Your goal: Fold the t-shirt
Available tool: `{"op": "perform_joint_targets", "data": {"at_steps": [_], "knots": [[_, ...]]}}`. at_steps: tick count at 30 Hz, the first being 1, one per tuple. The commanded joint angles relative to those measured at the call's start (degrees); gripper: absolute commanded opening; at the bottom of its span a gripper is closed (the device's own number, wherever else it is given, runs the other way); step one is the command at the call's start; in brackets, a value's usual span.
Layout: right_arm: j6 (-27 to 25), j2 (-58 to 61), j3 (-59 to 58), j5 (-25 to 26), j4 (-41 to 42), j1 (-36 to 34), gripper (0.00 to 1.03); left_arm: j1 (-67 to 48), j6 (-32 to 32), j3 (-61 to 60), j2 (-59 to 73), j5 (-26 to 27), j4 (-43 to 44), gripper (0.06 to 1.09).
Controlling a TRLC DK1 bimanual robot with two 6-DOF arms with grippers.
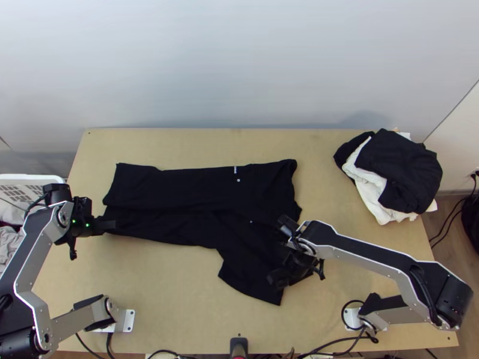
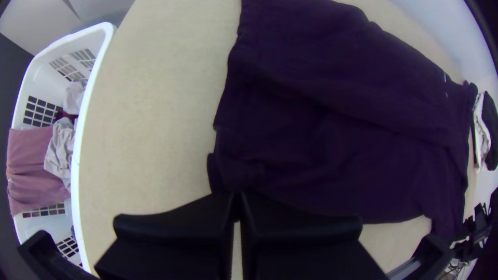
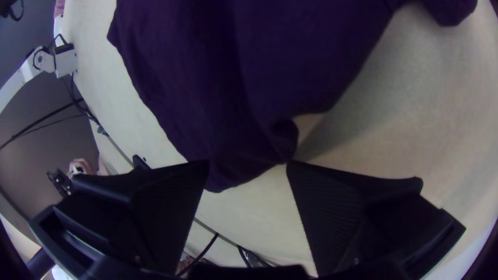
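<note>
"Left wrist view, and look at this: the left gripper [image 1: 114,225] is clenched, its flat fingers together with the black t-shirt [image 1: 179,185] pinched at the tips!"

"Which part?"

"Edge of the shirt's left end, lightly puckered there. Over on the right, the right gripper [image 1: 290,280] has its jaws wide apart, a cloth corner lying between the fingertips. Whether it touches either finger, I cannot tell."

"And the arms?"

"Left arm [image 1: 25,275] bends up the table's left side, gripper pointing inward, low at the shirt. Right arm [image 1: 371,263] stretches in from the lower right, gripper over the part jutting toward the near edge."

"So how's the shirt lying?"

"Mid-table, folded over along its length, small creases across the lower layer, all on a light wooden table [image 1: 167,299]."

"Around it?"

"Black and white clothes [image 1: 398,170] piled at the far right corner, a white laundry basket [image 2: 78,155] beside the left edge holding pink cloth [image 2: 36,166] and grey cloth [image 2: 59,150], and a pale wall [image 1: 239,72] behind!"
</note>
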Motion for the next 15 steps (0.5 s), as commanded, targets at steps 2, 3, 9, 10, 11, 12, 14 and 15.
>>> {"op": "perform_joint_targets", "data": {"at_steps": [2,3,9,10,11,12,14,15], "knots": [[-0.6,0.2,0.9,-0.1,4.0,0.3,0.28,0.0,0.0,0.6,0.2,0.0,0.0,0.1],[-1.5,0.3,1.3,-0.1,4.5,0.2,0.1,0.0,0.0,0.7,0.2,0.0,0.0,0.1],[-2.1,-0.8,3.0,-0.1,4.8,-2.0,0.03,0.3,-0.2,1.7,0.1,0.0,-0.3,0.1],[-2.2,-1.5,3.3,-0.1,4.8,-3.0,0.03,0.3,-0.3,2.3,0.1,0.0,-0.8,0.1],[-2.7,-2.2,3.8,-0.1,4.8,-4.3,0.03,0.3,-0.6,2.7,0.1,0.0,-1.1,0.1],[-2.8,-2.9,4.2,-0.1,4.8,-6.0,0.03,0.3,-0.7,3.1,0.1,0.0,-1.4,0.1],[-2.8,-4.4,5.4,-0.1,4.8,-10.0,0.03,0.3,-1.1,4.2,0.4,0.0,-2.0,0.1],[-2.7,-5.1,6.2,-0.1,4.8,-11.8,0.03,0.3,-1.5,4.6,0.7,0.1,-2.2,0.1]]}}
